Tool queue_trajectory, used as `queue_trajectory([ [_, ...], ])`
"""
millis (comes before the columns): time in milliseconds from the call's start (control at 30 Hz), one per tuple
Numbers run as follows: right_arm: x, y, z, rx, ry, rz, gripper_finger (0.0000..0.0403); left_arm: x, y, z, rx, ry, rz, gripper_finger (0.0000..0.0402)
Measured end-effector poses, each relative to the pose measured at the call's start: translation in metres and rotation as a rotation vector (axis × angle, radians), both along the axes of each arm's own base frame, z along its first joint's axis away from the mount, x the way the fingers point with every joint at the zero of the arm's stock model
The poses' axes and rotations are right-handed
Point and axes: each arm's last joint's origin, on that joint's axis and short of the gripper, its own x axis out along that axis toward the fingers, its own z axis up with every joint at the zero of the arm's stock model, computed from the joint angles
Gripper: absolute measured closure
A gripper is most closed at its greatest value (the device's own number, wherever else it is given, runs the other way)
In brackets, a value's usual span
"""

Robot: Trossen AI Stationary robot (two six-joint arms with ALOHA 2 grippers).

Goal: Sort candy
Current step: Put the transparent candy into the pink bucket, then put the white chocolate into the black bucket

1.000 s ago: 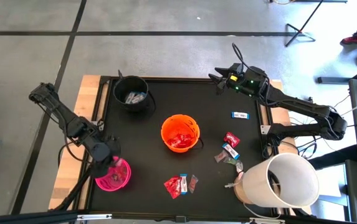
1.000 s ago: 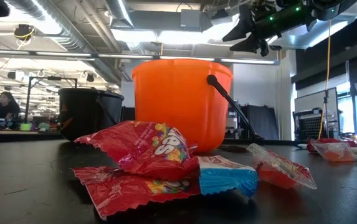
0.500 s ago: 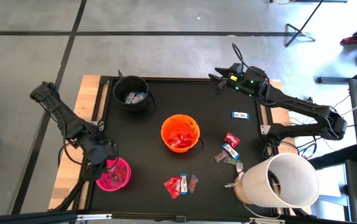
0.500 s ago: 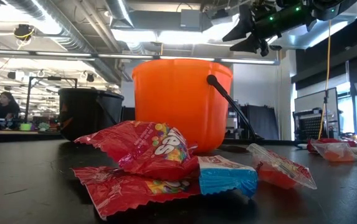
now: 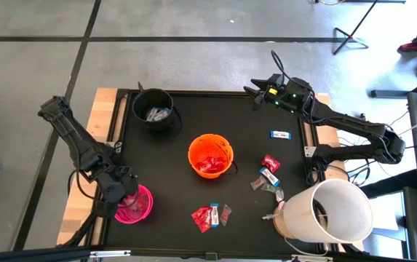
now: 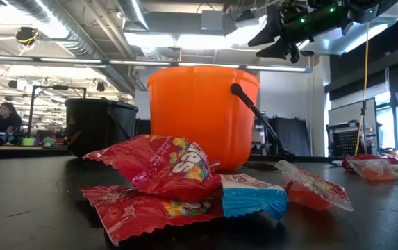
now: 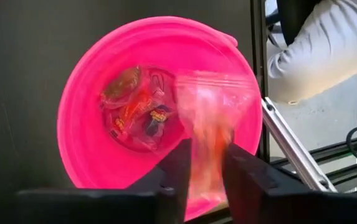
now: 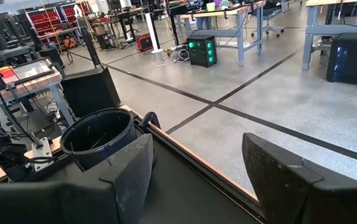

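1. Red packets [image 5: 209, 165] heaped inside orange bucket [image 5: 210, 156].
2. Red and blue-white wrappers [image 5: 209, 215] flat on mat, just beyond bucket's near side.
3. Lone blue-white bar [image 5: 282, 135] flat, well right of bucket.

pink bucket [image 5: 137, 206], orange bucket [image 5: 209, 154], black bucket [image 5: 153, 108]

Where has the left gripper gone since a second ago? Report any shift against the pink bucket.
Yes. The left gripper has slid slightly from the pink bucket's top edge toward its left rim.
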Motion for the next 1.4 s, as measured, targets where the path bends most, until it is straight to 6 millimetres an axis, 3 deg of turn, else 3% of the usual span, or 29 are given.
queue_trajectory([
  [233,0.000,0.000,0.000,0.000,0.000,0.000,0.0157,0.000,0.000,0.000,0.009,-0.014,-0.028,0.0245],
  [433,0.000,0.000,0.000,0.000,0.000,0.000,0.0157,0.001,0.001,0.000,0.044,-0.054,-0.049,0.0230],
  [700,0.000,0.000,0.000,0.000,0.000,0.000,0.0157,0.004,0.004,0.000,0.137,-0.140,0.009,0.0268],
  [1000,0.000,0.000,0.000,0.000,0.000,0.000,0.0157,0.007,0.007,0.000,0.227,-0.228,0.127,0.0385],
  [1267,0.000,0.000,0.000,0.000,0.000,0.000,0.0157,0.024,0.014,0.013,0.521,-0.676,0.441,0.0391],
  [1400,0.000,0.000,0.000,0.000,0.000,0.000,0.0157,0.031,0.017,0.022,0.588,-0.850,0.614,0.0391],
])
